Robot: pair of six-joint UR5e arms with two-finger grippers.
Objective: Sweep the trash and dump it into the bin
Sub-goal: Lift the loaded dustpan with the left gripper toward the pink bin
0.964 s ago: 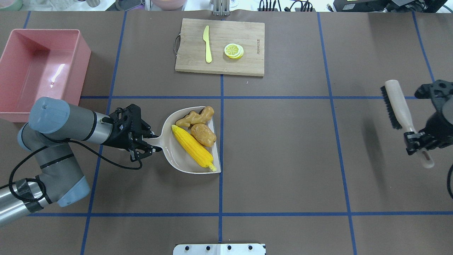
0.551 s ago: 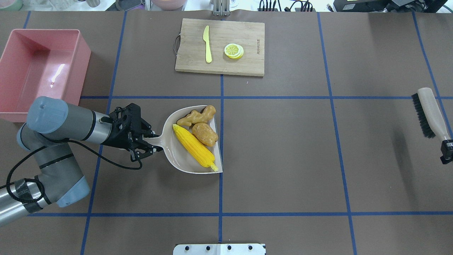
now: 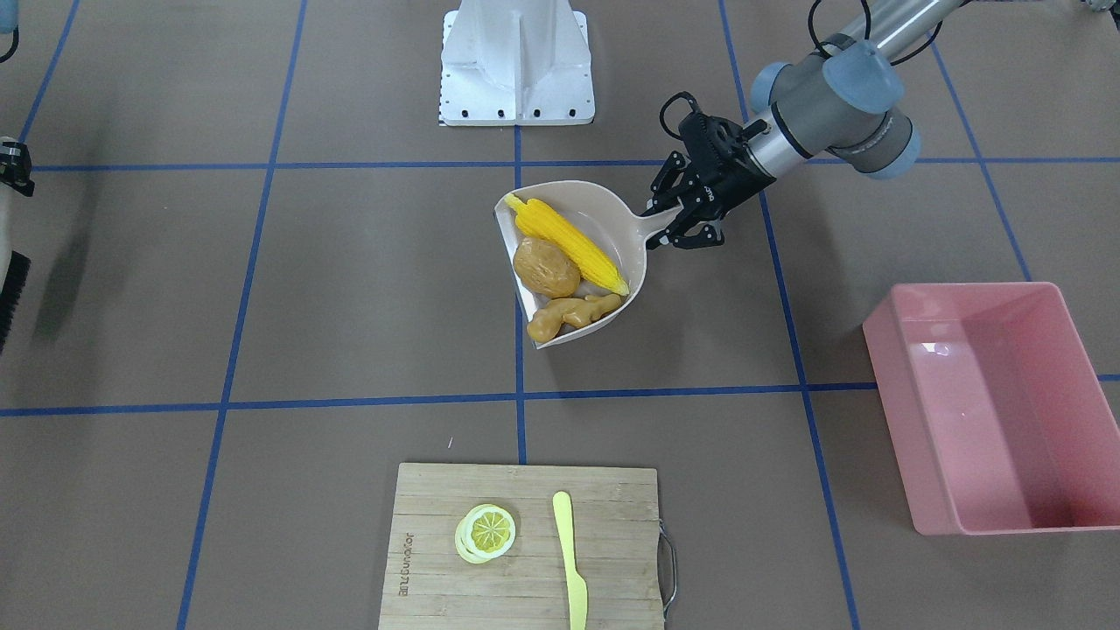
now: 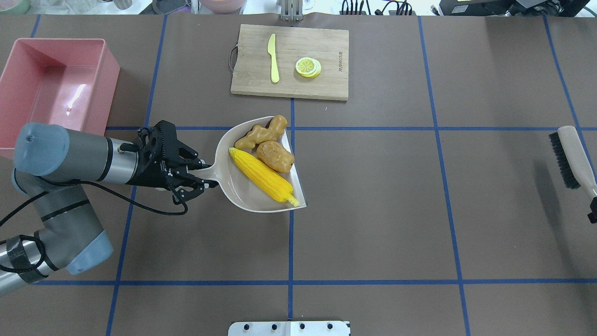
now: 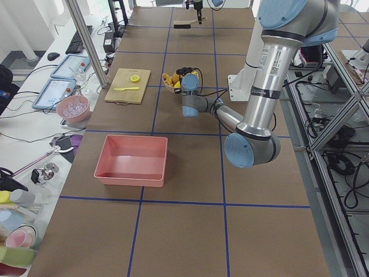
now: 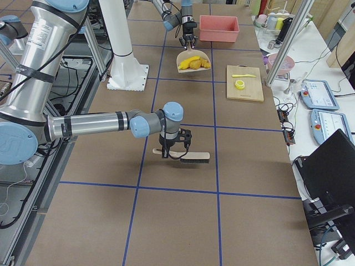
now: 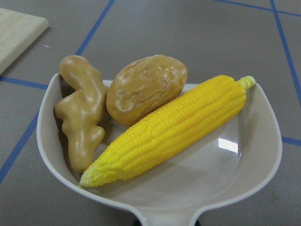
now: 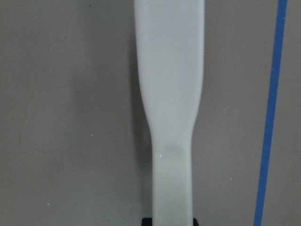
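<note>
Your left end effector (image 4: 201,183) clamps the dustpan (image 4: 247,199) handle, corn cob (image 4: 261,175), potato (image 4: 275,156) and ginger root (image 4: 261,133) aboard, well apart from the bin (image 4: 110,88), right end effector (image 6: 173,149) gripping the brush (image 4: 571,154); tilt forward early and they'll slide off the open lip

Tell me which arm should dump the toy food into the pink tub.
Left: left gripper holds the beige dustpan carrying the yellow corn cob, brown potato and tan ginger root, nearer the pink rectangular tub. Right gripper holds the brush.
</note>
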